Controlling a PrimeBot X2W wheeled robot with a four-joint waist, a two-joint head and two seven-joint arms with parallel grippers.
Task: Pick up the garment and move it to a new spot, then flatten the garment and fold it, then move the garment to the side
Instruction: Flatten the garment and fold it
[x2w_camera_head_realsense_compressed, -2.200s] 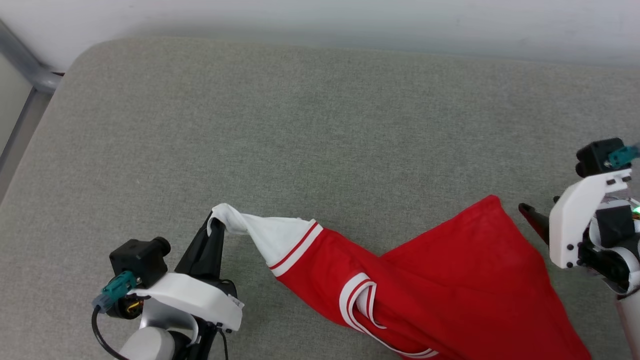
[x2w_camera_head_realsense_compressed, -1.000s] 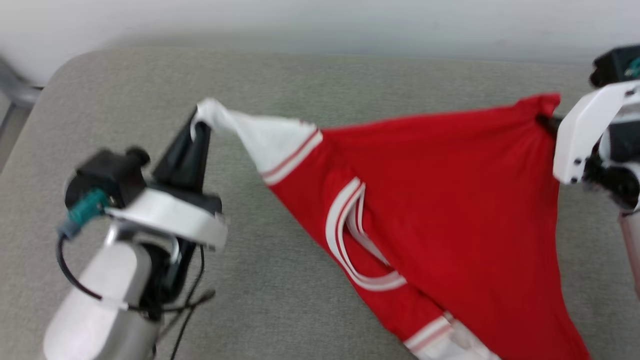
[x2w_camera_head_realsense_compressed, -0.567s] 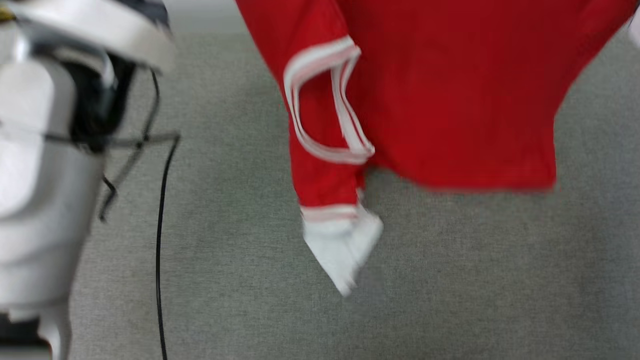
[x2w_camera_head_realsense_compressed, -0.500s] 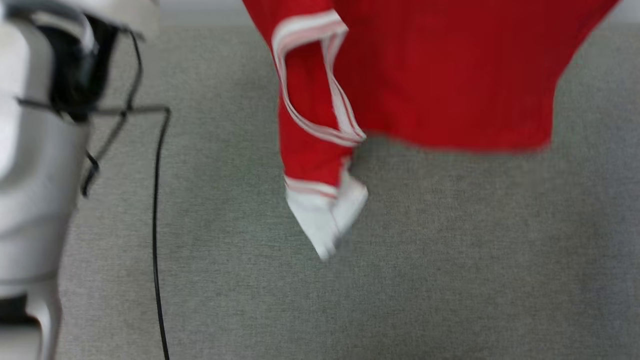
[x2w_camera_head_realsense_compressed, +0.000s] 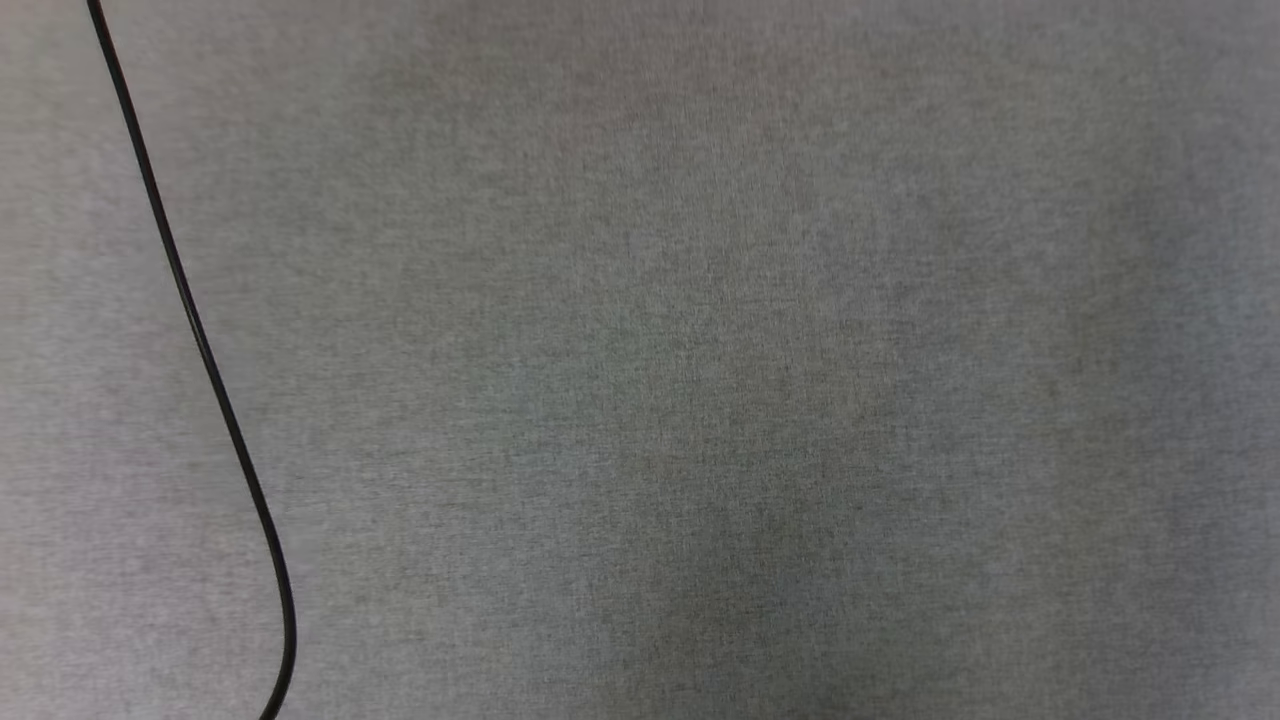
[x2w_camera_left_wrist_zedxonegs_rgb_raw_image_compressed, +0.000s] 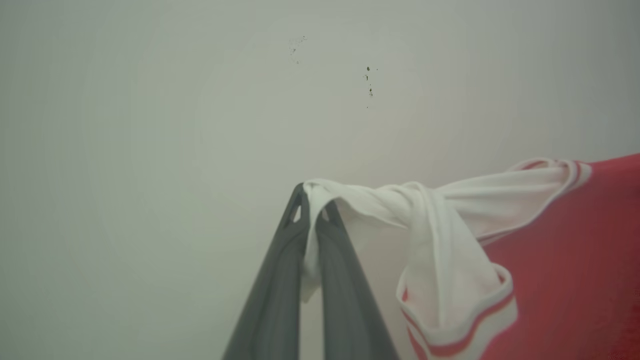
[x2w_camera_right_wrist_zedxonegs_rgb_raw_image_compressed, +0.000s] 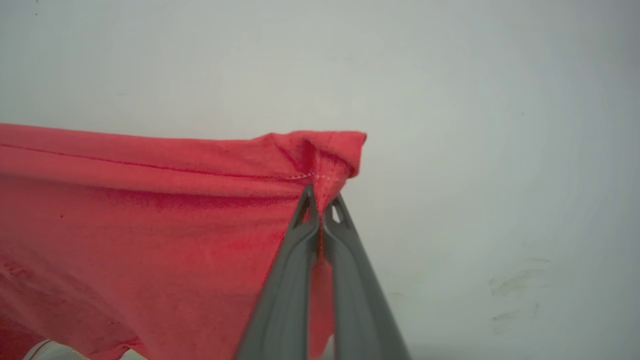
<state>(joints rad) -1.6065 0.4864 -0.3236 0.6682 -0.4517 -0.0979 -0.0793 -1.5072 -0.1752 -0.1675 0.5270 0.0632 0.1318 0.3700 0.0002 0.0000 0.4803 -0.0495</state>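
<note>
Left gripper (x2w_camera_left_wrist_zedxonegs_rgb_raw_image_compressed: 311, 200), left wrist view: two fingers clamped on one white sleeve of the garment (x2w_camera_left_wrist_zedxonegs_rgb_raw_image_compressed: 575, 260), before a pale wall (x2w_camera_left_wrist_zedxonegs_rgb_raw_image_compressed: 150, 125) | Right gripper (x2w_camera_right_wrist_zedxonegs_rgb_raw_image_compressed: 320, 200), right wrist view: two fingers pinching one red hem corner | Head view: one black cable (x2w_camera_head_realsense_compressed: 200, 340) over the grey fabric surface (x2w_camera_head_realsense_compressed: 700, 350)
</note>
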